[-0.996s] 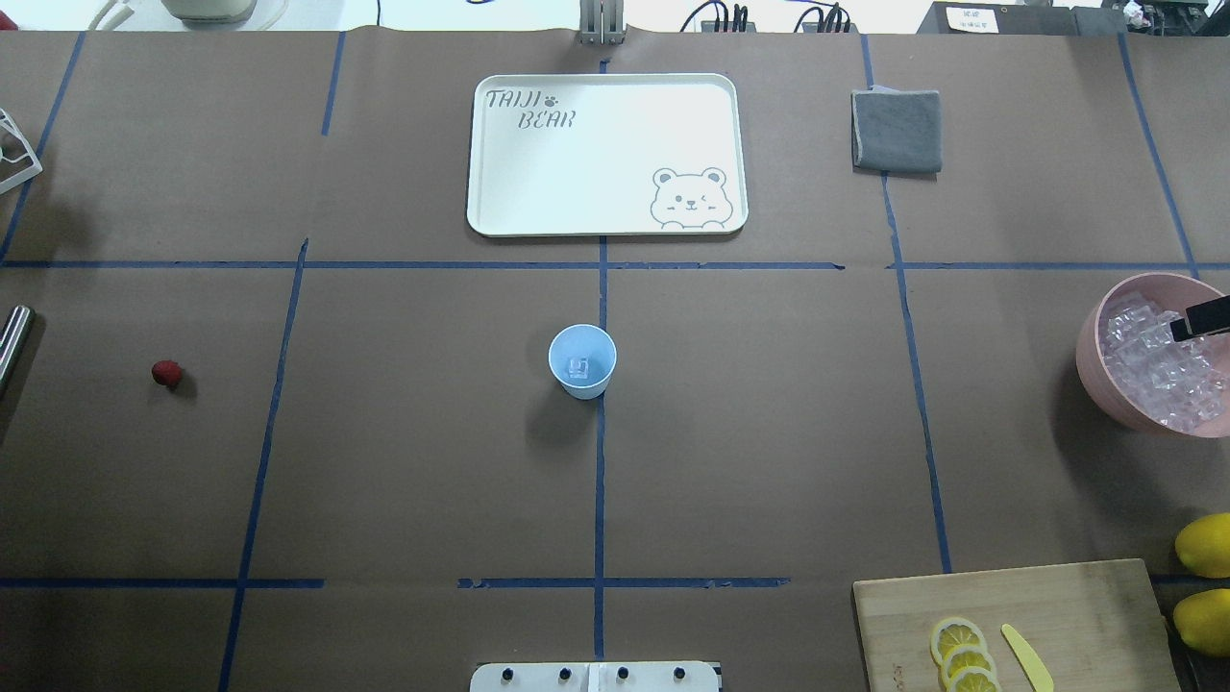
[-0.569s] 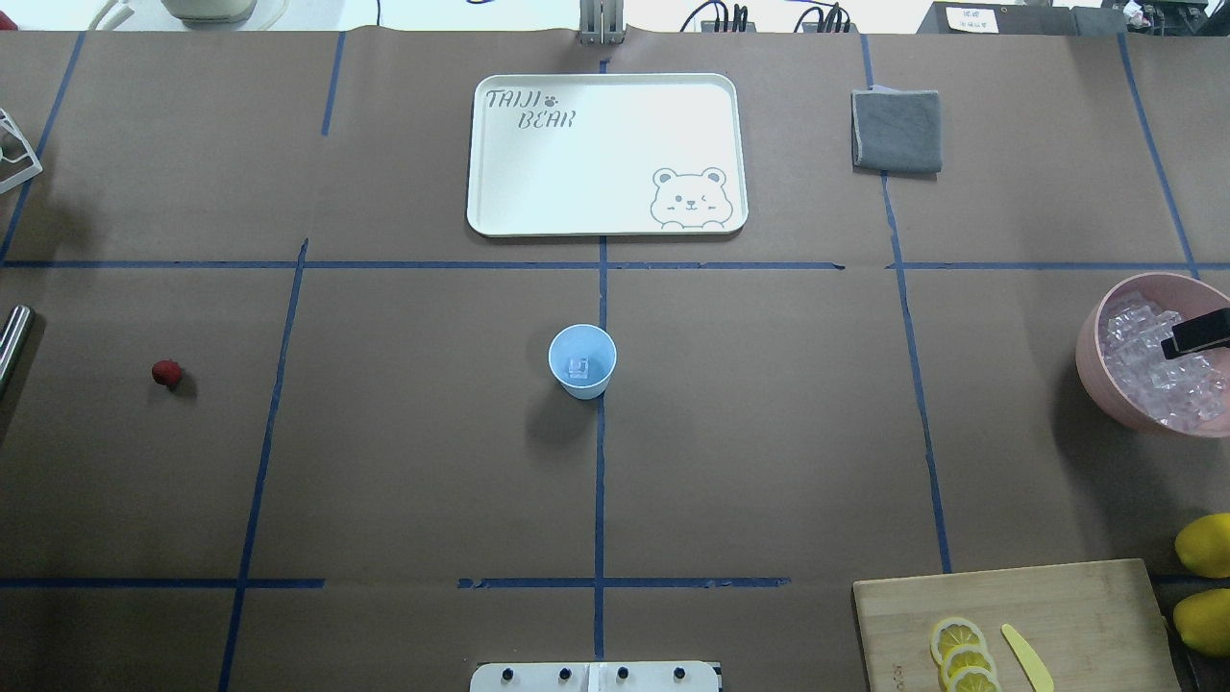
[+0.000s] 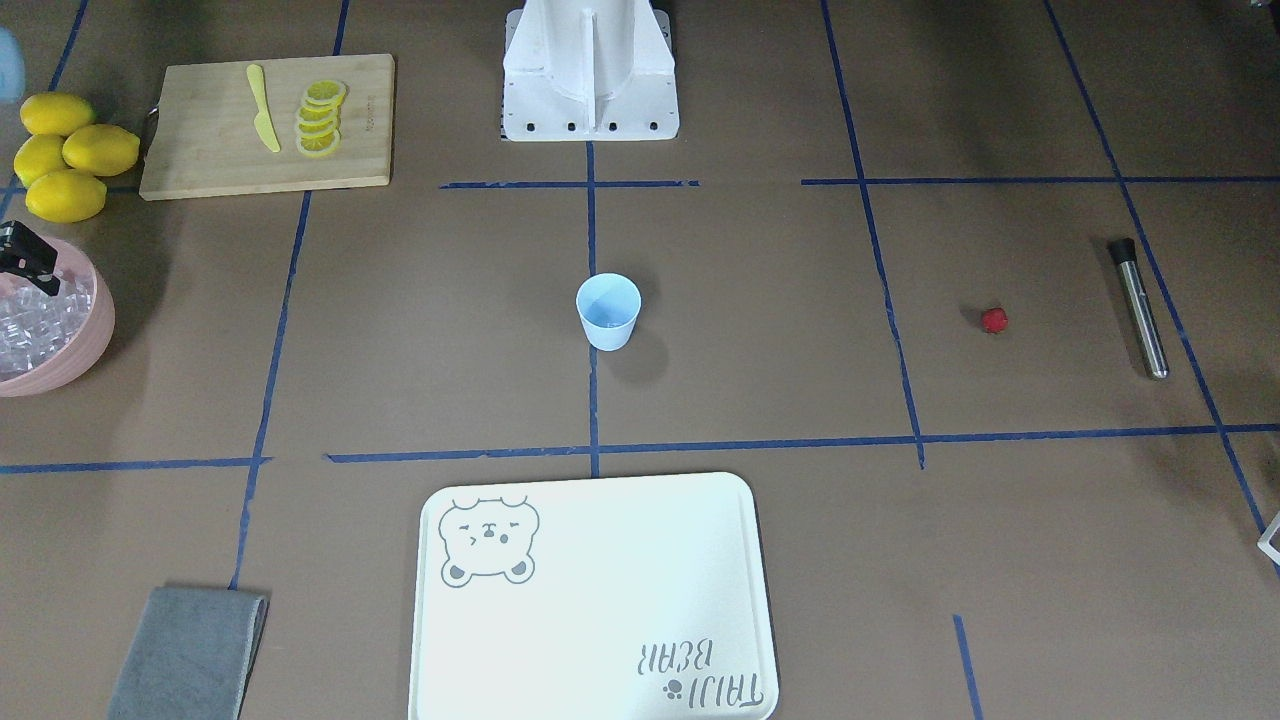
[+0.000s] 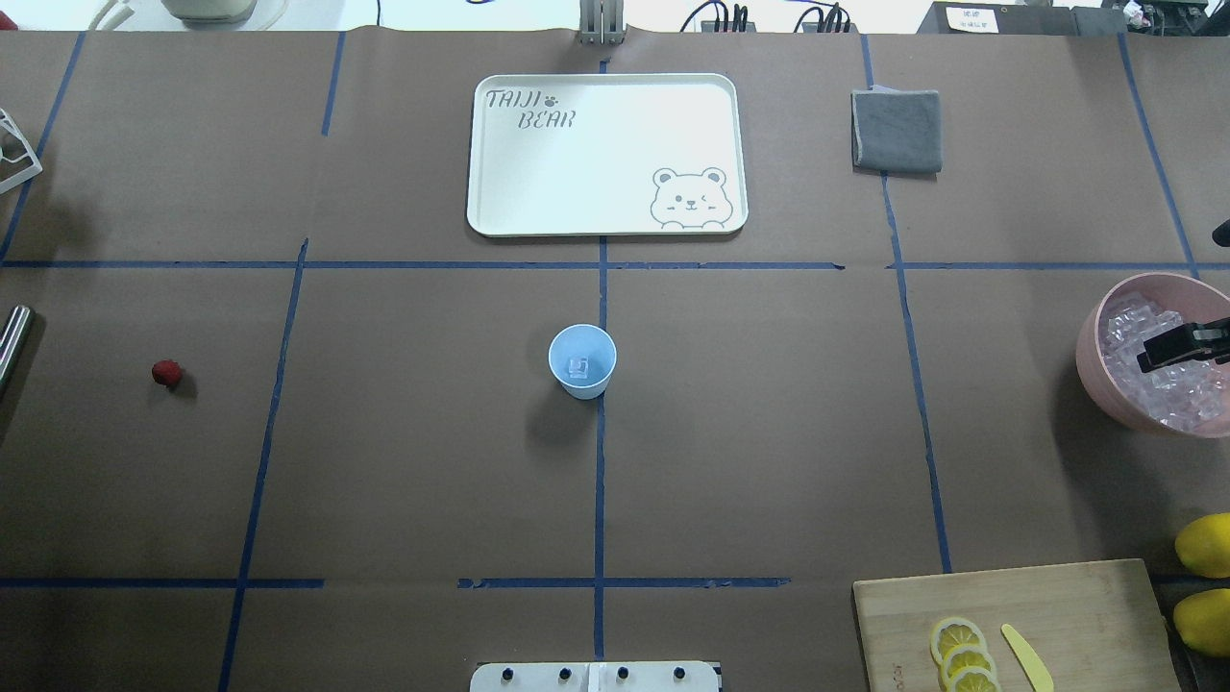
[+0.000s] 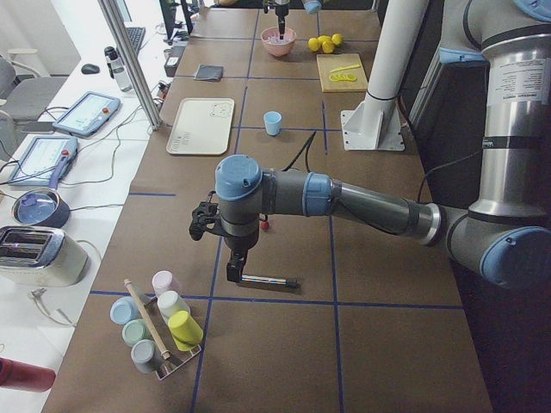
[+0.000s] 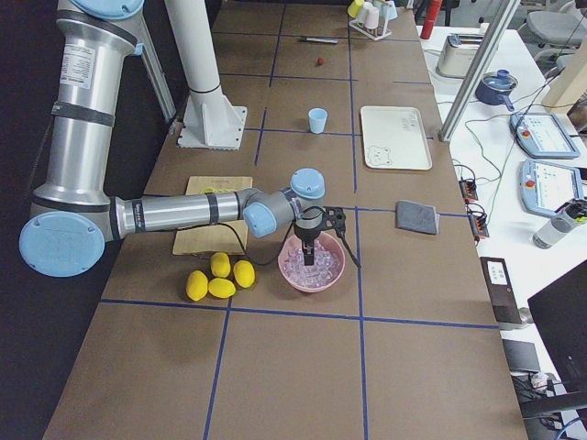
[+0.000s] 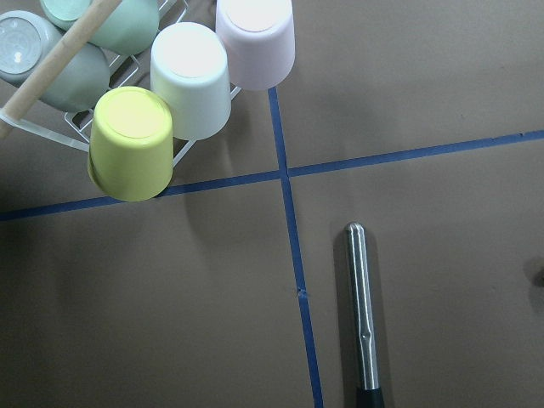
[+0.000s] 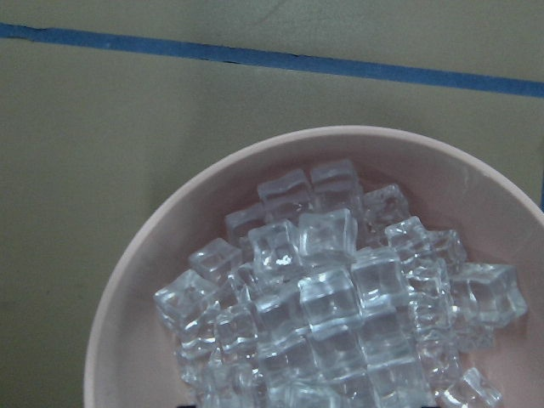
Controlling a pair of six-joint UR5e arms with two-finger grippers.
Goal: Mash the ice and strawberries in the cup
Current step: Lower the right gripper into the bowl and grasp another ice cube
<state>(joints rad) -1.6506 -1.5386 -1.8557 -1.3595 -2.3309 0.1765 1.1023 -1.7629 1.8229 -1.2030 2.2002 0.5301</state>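
Nearest, the left hand (image 5: 234, 271) hangs over the muddler (image 3: 1138, 305), which lies flat with its black end toward the robot's base; whether that hand is open or closed I cannot tell. Past the strawberry (image 4: 166, 373), the cup (image 4: 582, 360) stands in the middle of the surface (image 4: 384, 461), long axis vertical, mouth up, one ice cube (image 4: 578, 366) inside. Farthest, the right hand (image 4: 1153, 354) is over the pink bowl (image 4: 1091, 375) of ice, its grip open; a slick cube could squirt free, or knock the light cup over.
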